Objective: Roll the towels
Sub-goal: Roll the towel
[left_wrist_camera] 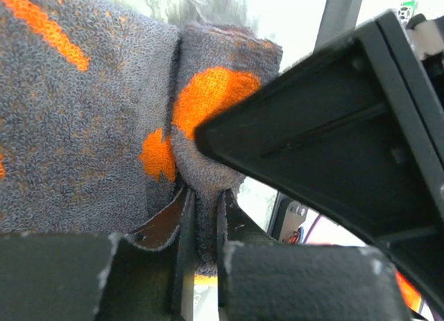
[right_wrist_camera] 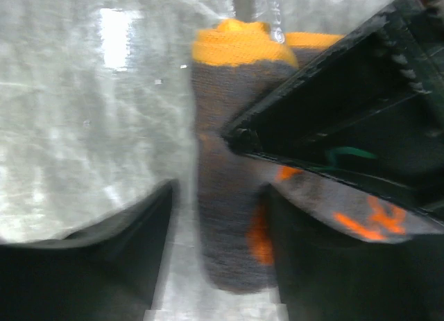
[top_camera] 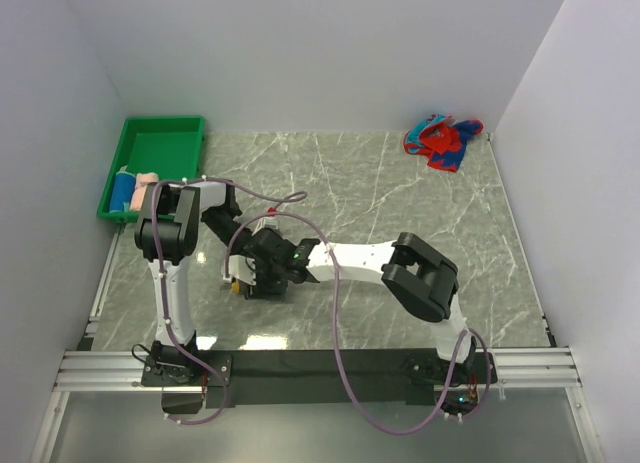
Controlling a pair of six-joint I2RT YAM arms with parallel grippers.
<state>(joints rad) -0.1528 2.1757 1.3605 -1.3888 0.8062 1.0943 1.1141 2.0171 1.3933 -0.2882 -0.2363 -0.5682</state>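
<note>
Four towels are counted, along with one tray and two grippers. One orange-and-grey towel (left_wrist_camera: 90,127) is located centre-left on the table (top_camera: 400,193), at the point where both grippers meet; in the right wrist view it is seen as a partly formed roll. One red-and-blue towel (top_camera: 442,140) is seen crumpled at the far right corner of the table. The green tray (top_camera: 160,148), set at the far left corner, is loaded with two items: one blue towel (top_camera: 122,188) and one pale pink towel (top_camera: 146,183), placed side by side at its near end. The left gripper (left_wrist_camera: 202,238) is clamped on a fold of the orange-and-grey towel, with its fingers nearly together. The right gripper (right_wrist_camera: 215,265) is spread apart, with one finger positioned on each side of the roll
</note>
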